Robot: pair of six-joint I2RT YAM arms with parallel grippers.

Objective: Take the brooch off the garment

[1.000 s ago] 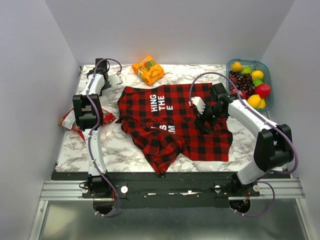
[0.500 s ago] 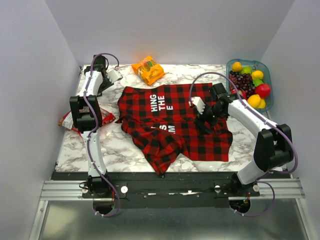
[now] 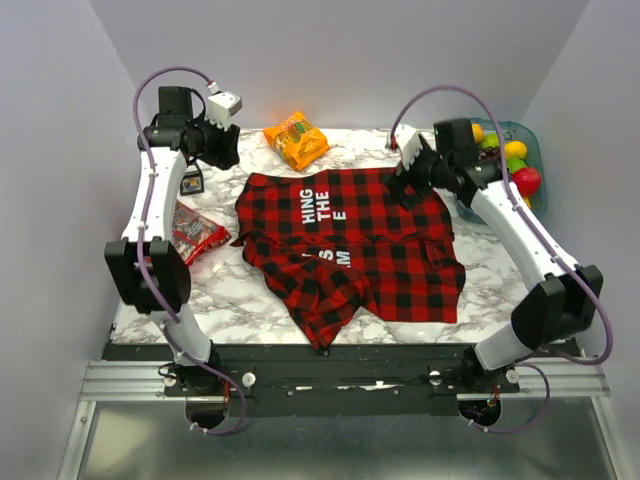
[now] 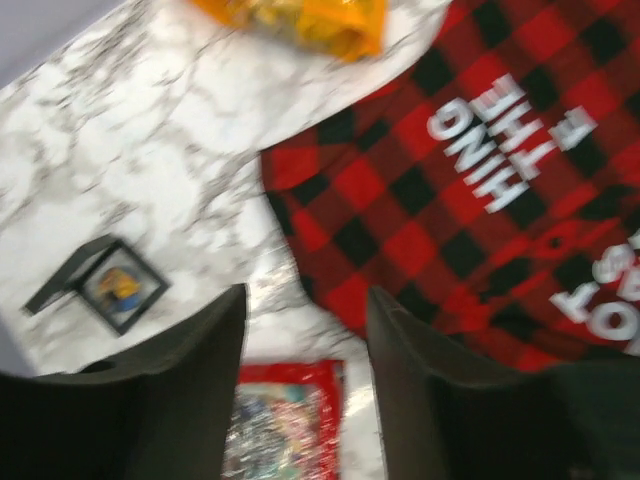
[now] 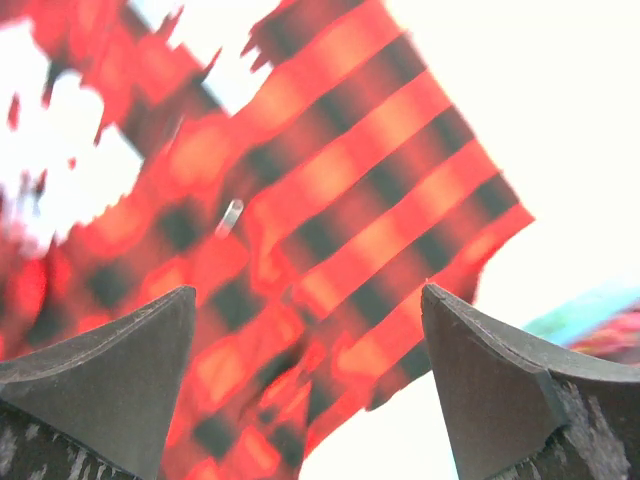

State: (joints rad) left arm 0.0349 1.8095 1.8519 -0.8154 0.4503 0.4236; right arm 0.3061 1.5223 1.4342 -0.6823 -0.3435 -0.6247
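Left wrist view: left gripper (image 4: 305,300) open, empty, near the brooch (image 4: 110,287) lying in a small open black box on the table's (image 4: 150,150) far-left side just off the garment (image 4: 480,180); right gripper (image 5: 307,292) wide open too; a low retreat could knock the brooch.

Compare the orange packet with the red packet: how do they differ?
The orange packet is orange, the red packet red and glossy. The orange packet lies beyond the far edge of the garment, the red packet off its left side. Both lie on the marble table, unheld.
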